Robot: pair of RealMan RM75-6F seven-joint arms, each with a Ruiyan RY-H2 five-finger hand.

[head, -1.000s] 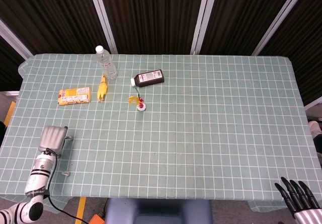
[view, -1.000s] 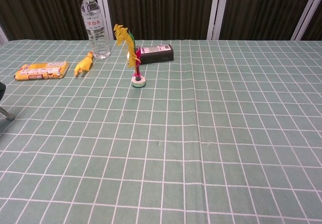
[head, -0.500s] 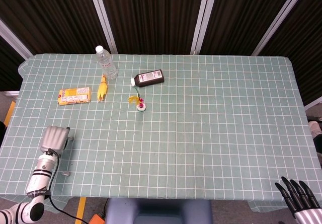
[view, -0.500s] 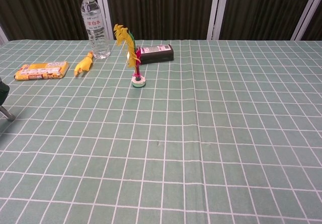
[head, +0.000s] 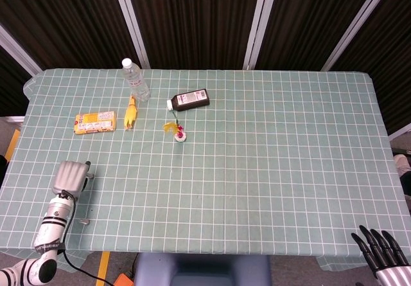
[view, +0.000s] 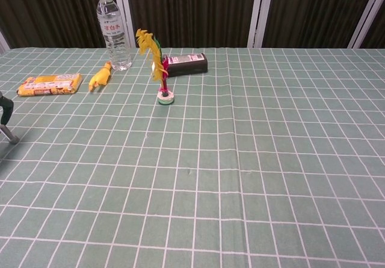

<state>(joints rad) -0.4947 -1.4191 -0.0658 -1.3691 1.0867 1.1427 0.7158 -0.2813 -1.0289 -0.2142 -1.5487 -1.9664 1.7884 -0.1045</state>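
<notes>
Checked table [head: 270, 170] — left hand [head: 69, 177] near snack pack [head: 94, 123], empty.

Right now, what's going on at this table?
Nothing is being held. The left hand sits over the near left part of the green checked tablecloth, fingers curled in on nothing. The right hand is off the near right corner, dark fingers spread apart. The items sit untouched at the far left: a clear plastic water bottle, a black rectangular bottle lying on its side, a yellow snack packet, a small yellow toy and a yellow feathered shuttlecock standing upright.
</notes>
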